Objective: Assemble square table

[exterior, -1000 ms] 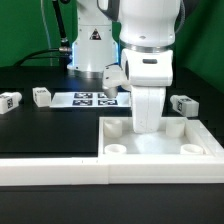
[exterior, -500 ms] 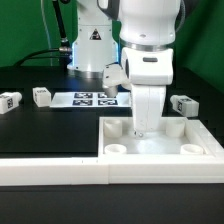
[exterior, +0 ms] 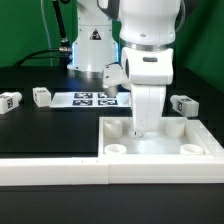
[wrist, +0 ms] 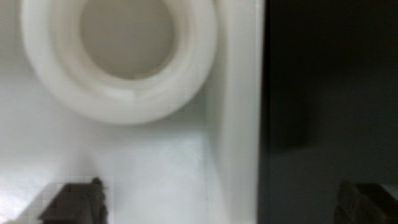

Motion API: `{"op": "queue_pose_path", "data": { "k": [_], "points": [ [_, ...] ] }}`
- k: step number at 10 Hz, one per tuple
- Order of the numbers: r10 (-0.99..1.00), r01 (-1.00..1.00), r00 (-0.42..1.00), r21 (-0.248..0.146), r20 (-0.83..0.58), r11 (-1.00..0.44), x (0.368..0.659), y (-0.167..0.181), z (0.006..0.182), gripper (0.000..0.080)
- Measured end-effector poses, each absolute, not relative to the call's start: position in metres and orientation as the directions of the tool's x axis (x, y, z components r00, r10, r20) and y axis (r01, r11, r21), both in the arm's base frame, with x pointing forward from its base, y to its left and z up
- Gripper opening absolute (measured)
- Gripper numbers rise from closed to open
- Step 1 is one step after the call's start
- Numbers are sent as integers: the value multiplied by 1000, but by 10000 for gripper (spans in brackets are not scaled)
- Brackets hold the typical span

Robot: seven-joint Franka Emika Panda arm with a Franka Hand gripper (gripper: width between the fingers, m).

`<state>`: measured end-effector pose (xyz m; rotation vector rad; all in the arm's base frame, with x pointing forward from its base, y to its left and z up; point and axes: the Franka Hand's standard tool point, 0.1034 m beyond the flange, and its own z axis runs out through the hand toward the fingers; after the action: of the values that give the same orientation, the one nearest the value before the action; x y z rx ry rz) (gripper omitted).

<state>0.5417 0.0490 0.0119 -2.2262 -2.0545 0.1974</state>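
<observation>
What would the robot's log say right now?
fingers: open, straddling tabletop rim | holding: nothing | legs: three seen, loose on black table

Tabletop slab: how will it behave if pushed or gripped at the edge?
Probably stiff: the tabletop slab looks like thick moulded plastic with a raised rim. Lying flat and low, it should slide rather than tip, until the barrier wall beside it stops it. Its smooth surface may be slippery for the fingers.

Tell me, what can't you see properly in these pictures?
- The jaws: in the exterior view the gripper body hides them; the wrist view's edge cuts them off.
- Far middle of the tabletop: exterior view, behind the gripper.
- Tags on the legs: exterior view, too small.
- The socket: wrist view, blurred.
</observation>
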Motion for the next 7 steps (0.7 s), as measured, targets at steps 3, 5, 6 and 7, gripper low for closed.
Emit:
{"op": "queue_pose_path", "data": {
  "k": [3,5,6,7],
  "points": [
    [965,956,257,-133,-56,-262,533,61,39,649],
    [922,917,382,-96,-66,-386,529,84,59,648],
    [895,891,442,-82,-66,-446,532,95,63,648],
    [841,837,536,-82,-73,-540,530,106,62,648]
  ]
}}
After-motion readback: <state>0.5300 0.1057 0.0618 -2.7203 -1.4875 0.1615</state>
